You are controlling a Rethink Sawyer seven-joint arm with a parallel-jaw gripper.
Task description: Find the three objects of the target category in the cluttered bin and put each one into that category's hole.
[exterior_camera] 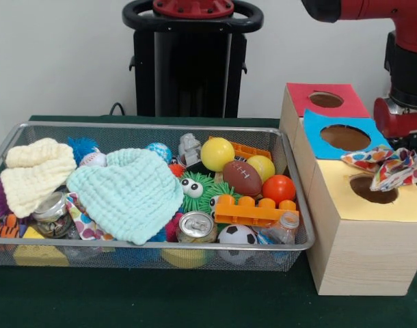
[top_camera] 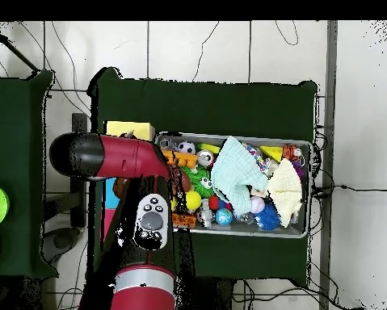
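Observation:
The wire mesh bin (exterior_camera: 290, 178) is full of toys and cloths; in the overhead view its rim (top_camera: 245, 136) lies right of the arm. A colourfully dotted fabric piece (exterior_camera: 385, 167) hangs from my gripper over the round hole (exterior_camera: 372, 191) in the yellow box top (exterior_camera: 372, 205). My gripper (exterior_camera: 413, 145) is right above that fabric at the picture's right edge, mostly cut off. A second dotted fabric (exterior_camera: 82, 222) peeks out under the mint cloth (exterior_camera: 130, 191).
Blue-topped (exterior_camera: 345, 138) and red-topped (exterior_camera: 326, 100) holes lie behind the yellow one. A cream cloth (exterior_camera: 34, 174), balls, a can (exterior_camera: 196, 225), an orange brick (exterior_camera: 253, 208) and a googly-eyed green toy (exterior_camera: 195, 188) fill the bin. The arm (top_camera: 115, 157) covers the boxes from above.

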